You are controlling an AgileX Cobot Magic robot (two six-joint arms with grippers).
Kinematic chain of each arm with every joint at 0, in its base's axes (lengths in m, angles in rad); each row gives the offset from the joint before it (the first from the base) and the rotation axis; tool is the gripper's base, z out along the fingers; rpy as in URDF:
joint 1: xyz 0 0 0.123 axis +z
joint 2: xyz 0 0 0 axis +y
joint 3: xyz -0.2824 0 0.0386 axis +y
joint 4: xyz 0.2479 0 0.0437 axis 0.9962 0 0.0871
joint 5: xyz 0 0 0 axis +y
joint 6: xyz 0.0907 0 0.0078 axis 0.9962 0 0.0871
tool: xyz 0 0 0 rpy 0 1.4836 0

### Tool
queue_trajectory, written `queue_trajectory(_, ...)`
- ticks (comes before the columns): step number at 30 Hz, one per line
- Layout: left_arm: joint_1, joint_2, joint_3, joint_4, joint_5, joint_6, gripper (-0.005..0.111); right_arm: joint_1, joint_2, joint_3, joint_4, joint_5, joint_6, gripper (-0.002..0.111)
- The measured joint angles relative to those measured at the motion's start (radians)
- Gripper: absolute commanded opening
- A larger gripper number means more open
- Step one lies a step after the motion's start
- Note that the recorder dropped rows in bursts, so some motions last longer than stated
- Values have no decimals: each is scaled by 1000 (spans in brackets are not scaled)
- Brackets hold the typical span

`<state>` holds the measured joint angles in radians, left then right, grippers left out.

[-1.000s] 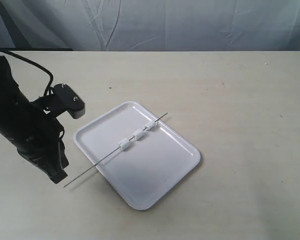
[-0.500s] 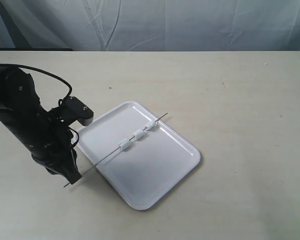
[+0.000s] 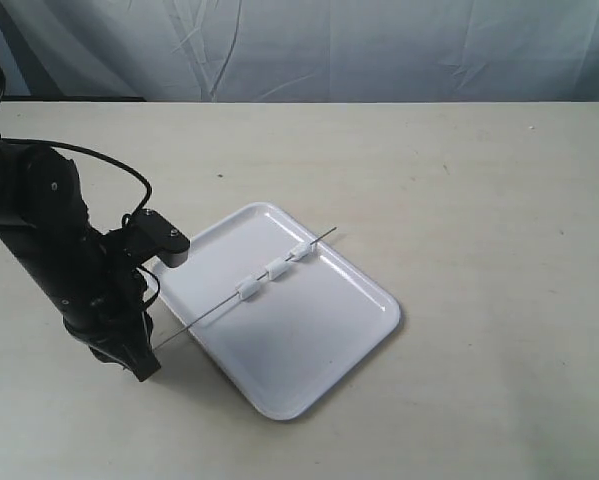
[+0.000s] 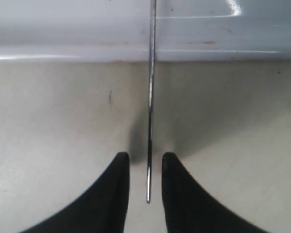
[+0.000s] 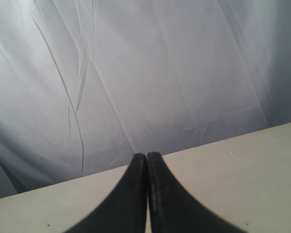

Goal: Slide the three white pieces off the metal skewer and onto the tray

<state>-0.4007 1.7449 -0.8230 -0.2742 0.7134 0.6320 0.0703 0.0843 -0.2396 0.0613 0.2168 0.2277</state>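
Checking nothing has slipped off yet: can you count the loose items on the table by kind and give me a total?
white pieces: 3, all threaded on the skewer
metal skewer: 1
tray: 1
Total: 5

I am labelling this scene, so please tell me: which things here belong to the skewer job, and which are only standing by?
Job: thin grey metal skewer; three small white cylindrical pieces on it; flat white plastic tray; open left tool around the skewer's end.
Only there: beige table; grey cloth backdrop; shut right tool.
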Motion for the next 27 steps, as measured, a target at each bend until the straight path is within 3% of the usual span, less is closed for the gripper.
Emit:
queue_trajectory(6, 0, 0, 0, -10, -8, 12, 23, 0, 149, -37, 14, -5, -34, 0)
queue_trajectory(12, 0, 0, 0, -44, -29, 75, 23, 0, 354, -173, 63, 113, -102, 0)
queue_trajectory(22, 0, 5, -2, -44, -52, 83, 15, 0, 714, -319, 590, 311, -607, 0)
queue_trajectory(27, 0, 52, -7, -44, -52, 84, 15, 0, 831, -319, 748, 317, -708, 0)
